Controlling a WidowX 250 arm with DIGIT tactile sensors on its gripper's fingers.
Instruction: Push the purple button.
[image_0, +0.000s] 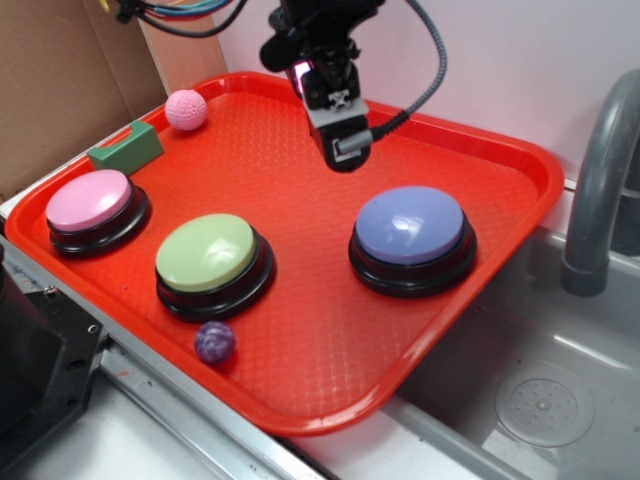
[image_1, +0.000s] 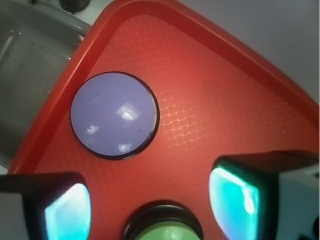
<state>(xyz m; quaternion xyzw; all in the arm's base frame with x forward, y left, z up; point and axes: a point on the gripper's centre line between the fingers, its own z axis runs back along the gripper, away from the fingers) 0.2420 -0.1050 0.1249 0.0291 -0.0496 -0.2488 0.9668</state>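
You have one large red plastic tray (image_0: 300, 390) with a textured floor, sitting beside a grey metal sink (image_0: 545, 400) with one curved grey faucet pipe (image_0: 600, 180) at its right. On the tray you can count three big round push buttons on black bases: the purple button (image_0: 410, 226) with its glossy periwinkle dome toward the right side of the tray, a green-topped button (image_0: 207, 253) near the middle front, and a pink-topped button (image_0: 89, 199) at the left. Next in size comes one green rectangular block (image_0: 125, 148) near the back left rim, then two small balls: a pink knitted ball (image_0: 186, 110) just beside the block, and a marbled purple ball (image_0: 214, 342) in front of the green button.

The exterior view gives you the whole layout, including the pink button, block and both balls, none of which the wrist view shows. The wrist view instead looks down on the purple button (image_1: 114, 115), close to the tray's rim (image_1: 75, 65) with the sink beyond it, and catches only the top edge of the green button (image_1: 165, 232) at the bottom.

Your black hand (image_0: 345, 150) hangs in the air over the back middle of the tray, pointing downward, behind and to the left of the purple button and touching nothing. In the wrist view its two fingers (image_1: 235, 197) stand well apart with bare tray between them, so the hand is spread and holds nothing.
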